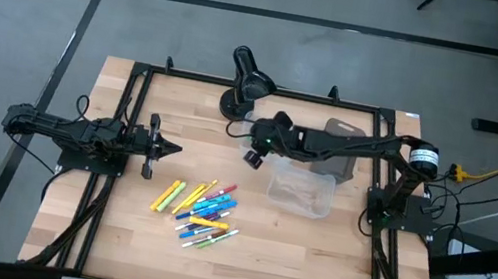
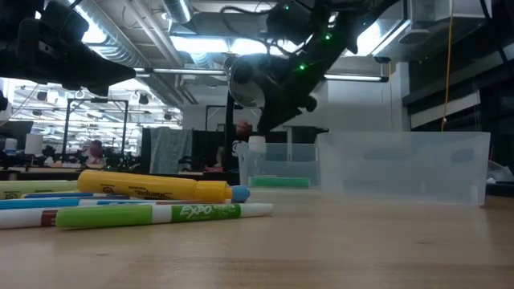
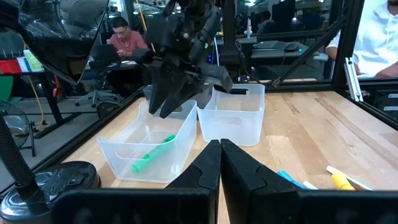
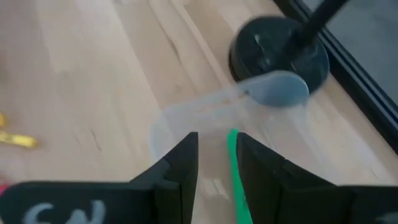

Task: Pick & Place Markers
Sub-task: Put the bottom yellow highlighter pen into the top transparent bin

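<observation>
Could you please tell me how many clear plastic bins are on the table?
2: one bin under the right gripper, holding a green marker; the other bin beside it.

text: "EXPO" | on: green marker (image 2: 161,213) | view: low | other text: none legible

Right end effector (image 1: 254,157) parted; left end effector (image 1: 169,151) closed.

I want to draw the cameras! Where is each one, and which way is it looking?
High: above, looking down; both arms, marker pile.
Low: table height, looking across; right arm above.
Left wrist: on left arm, facing the bins; shut left gripper below.
Right wrist: on right arm, looking down into a bin; right gripper.
Shared: both wrist views show the green marker in the bin.
</observation>
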